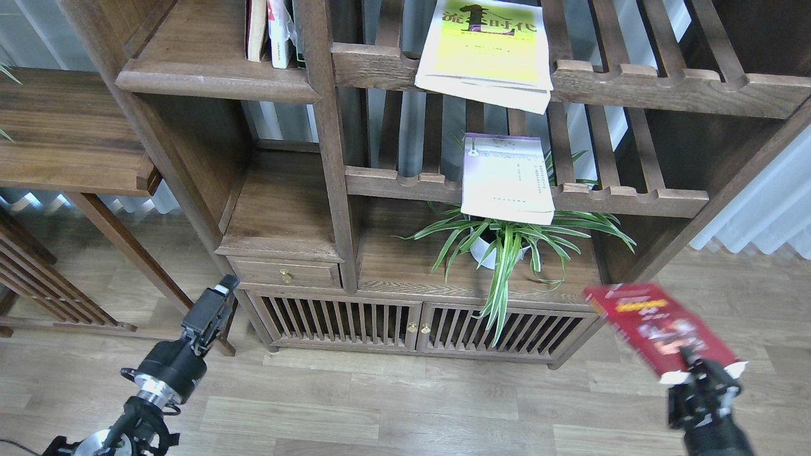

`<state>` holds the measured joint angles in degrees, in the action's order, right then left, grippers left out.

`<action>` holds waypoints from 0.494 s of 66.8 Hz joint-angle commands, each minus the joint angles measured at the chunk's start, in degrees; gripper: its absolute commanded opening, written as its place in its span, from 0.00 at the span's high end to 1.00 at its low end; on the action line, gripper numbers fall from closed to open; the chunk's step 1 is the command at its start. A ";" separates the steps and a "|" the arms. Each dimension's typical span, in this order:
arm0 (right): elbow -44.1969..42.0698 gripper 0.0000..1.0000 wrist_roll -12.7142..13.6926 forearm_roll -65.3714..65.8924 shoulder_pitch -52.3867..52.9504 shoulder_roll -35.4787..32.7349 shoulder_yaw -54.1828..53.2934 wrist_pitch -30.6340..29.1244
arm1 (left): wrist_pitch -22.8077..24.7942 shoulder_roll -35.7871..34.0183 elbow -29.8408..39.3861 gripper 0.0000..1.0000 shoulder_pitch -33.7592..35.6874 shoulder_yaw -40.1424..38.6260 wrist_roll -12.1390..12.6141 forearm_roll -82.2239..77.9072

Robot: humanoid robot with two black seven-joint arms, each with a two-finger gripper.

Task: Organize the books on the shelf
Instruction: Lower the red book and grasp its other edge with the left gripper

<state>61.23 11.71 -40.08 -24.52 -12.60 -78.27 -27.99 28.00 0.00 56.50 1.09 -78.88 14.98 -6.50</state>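
Note:
A dark-red book (659, 326) with photos on its cover hangs low at the right, in front of the bookcase's bottom corner, and my right gripper (692, 372) is shut on its near edge. On the upper slatted rack lies a yellow-green book (485, 50), overhanging the front rail. A pale lavender-white book (507, 180) rests on the lower slatted rack. The solid brown shelf (209, 79) is at the upper left. My left gripper (215, 305) hovers low at the left, near the drawer; its dark fingers cannot be told apart.
A few upright books (269, 31) stand at the shelf's right end. A spider plant (500, 244) in a white pot sits under the lower rack. A drawer (288, 273) and slatted cabinet doors (412, 324) are below. A wooden side table (70, 136) stands left.

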 commanded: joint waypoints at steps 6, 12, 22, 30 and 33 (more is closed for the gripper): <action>-0.41 0.94 -0.02 0.26 4.13 0.12 8.13 -0.01 | 0.00 -1.05 -0.16 0.00 0.06 5.76 0.67 6.75; -0.41 0.94 -0.02 0.62 5.98 0.12 10.32 -0.01 | 0.00 -2.37 0.45 0.02 0.06 7.78 1.19 11.50; -0.32 0.94 0.07 0.97 9.14 0.12 14.54 -0.01 | 0.00 -6.15 2.12 0.02 0.23 13.05 8.04 20.20; -0.32 0.94 -0.02 1.06 12.30 0.29 20.87 -0.01 | 0.00 -11.16 5.55 0.03 0.50 19.56 13.02 29.25; -0.23 0.94 -0.02 1.06 13.10 0.55 22.54 -0.01 | 0.00 -11.95 5.99 0.03 0.67 20.52 13.02 30.75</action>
<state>60.88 11.71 -39.00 -13.65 -12.39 -60.28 -27.99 28.00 -9.12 60.72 1.42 -61.91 26.48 18.88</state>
